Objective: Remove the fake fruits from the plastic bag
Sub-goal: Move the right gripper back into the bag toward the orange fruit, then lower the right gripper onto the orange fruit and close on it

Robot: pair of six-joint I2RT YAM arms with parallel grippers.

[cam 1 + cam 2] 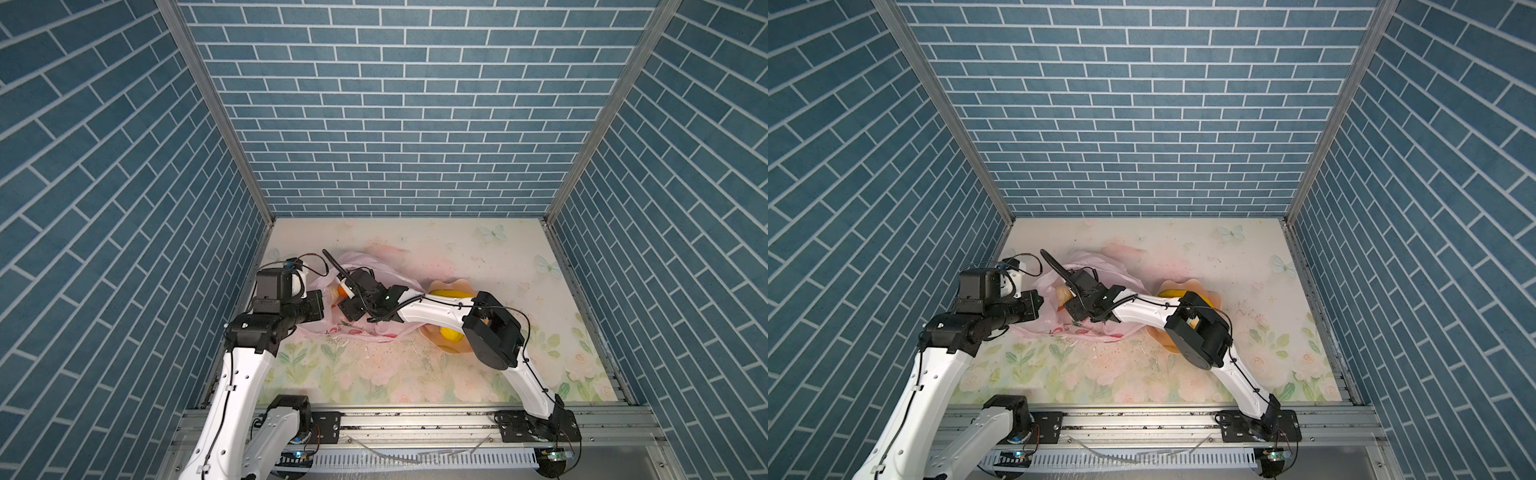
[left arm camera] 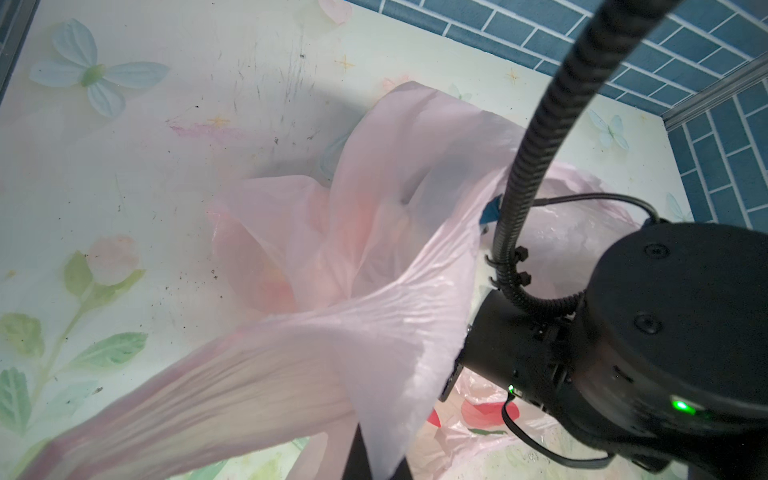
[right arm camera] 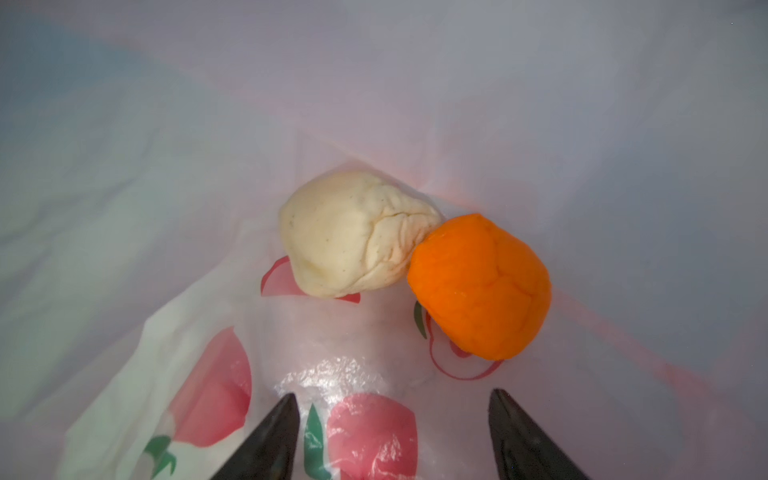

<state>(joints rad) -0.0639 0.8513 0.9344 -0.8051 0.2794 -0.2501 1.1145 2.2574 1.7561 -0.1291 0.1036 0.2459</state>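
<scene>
The pink plastic bag (image 1: 361, 332) lies at the left middle of the table, its mouth lifted. My left gripper (image 2: 380, 461) is shut on a stretched fold of the bag's rim (image 2: 291, 374). My right gripper (image 3: 394, 394) is inside the bag, open, with nothing between its fingers. Ahead of it on the bag's floor lie two fake fruits touching each other: a cream-white one (image 3: 353, 237) and an orange one (image 3: 482, 286). The orange one (image 1: 343, 291) and the cream one (image 1: 1064, 292) also show through the bag's mouth in a top view.
A peach scalloped bowl (image 1: 436, 286) stands right of the bag, partly under my right arm, holding a yellow banana (image 1: 451, 294) and a yellow fruit (image 1: 451, 334). Blue brick walls close the table on three sides. My right arm reaches across the middle.
</scene>
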